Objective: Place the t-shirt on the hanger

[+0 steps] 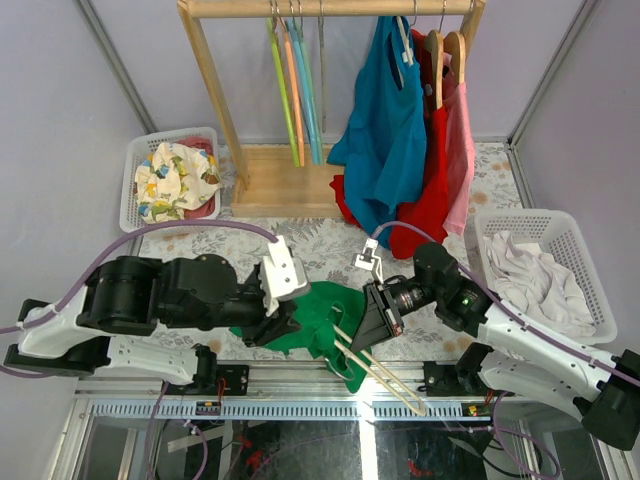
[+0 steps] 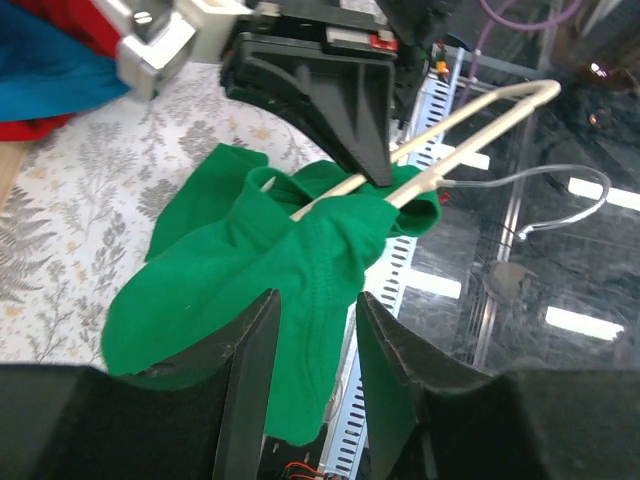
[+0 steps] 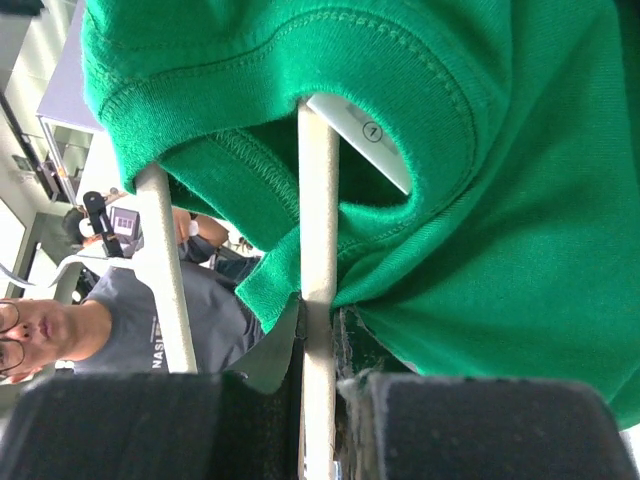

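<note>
The slim pale beige clothes hanger [image 1: 385, 375] is clamped on one arm by the right gripper [image 1: 372, 322], apparently so that its free end is presented to the neck opening. Its silver wire hook [image 2: 560, 190] overhangs the near table edge. The plain bright green t-shirt [image 1: 318, 312] is bunched at that edge, with its collar drawn over the hanger's end. Fabric lies beyond the fingertips of the left gripper [image 2: 315, 300], which is open and empty. The right gripper's body is judged to obstruct further sliding. The white mesh basket [image 1: 525, 213] and wooden garment rail [image 1: 330, 8] stand well apart.
</note>
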Tool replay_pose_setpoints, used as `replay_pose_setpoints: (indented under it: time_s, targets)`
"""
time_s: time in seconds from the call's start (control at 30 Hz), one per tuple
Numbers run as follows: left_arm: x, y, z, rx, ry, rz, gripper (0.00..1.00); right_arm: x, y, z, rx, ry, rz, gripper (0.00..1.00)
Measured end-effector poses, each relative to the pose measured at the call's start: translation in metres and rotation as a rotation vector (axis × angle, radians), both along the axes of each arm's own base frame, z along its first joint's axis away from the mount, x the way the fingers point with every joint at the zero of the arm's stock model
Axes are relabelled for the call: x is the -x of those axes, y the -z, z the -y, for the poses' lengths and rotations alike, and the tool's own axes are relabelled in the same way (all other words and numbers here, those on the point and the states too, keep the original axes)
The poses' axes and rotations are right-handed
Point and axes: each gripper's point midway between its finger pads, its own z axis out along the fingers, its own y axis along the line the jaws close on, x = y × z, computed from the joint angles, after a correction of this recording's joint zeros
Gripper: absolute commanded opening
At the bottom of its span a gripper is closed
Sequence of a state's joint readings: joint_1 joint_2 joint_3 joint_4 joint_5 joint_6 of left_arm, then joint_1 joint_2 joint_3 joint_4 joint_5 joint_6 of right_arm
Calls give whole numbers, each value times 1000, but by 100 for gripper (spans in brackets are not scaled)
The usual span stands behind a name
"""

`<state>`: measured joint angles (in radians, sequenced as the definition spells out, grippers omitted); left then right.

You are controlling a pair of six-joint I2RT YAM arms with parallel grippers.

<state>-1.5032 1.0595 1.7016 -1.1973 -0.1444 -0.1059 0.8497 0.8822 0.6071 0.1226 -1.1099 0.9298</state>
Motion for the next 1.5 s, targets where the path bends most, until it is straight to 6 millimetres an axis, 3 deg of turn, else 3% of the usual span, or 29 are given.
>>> replay_pose_setpoints:
  time_s: [0.33,1.07,1.17,1.5]
  targets:
    - [22,18,24,-70,130,-19,37,7,-2,4,0,-58,-42,0]
    - [31,45,56,-175,220,107,37,14,-6,8,-7,-104,-74,0]
    - [29,48,57,-179,214,120,33,14,-6,8,-4,-104,-81,0]
    - [27,54,60,-189,218,143,4,16,-6,9,2,-106,-101,0]
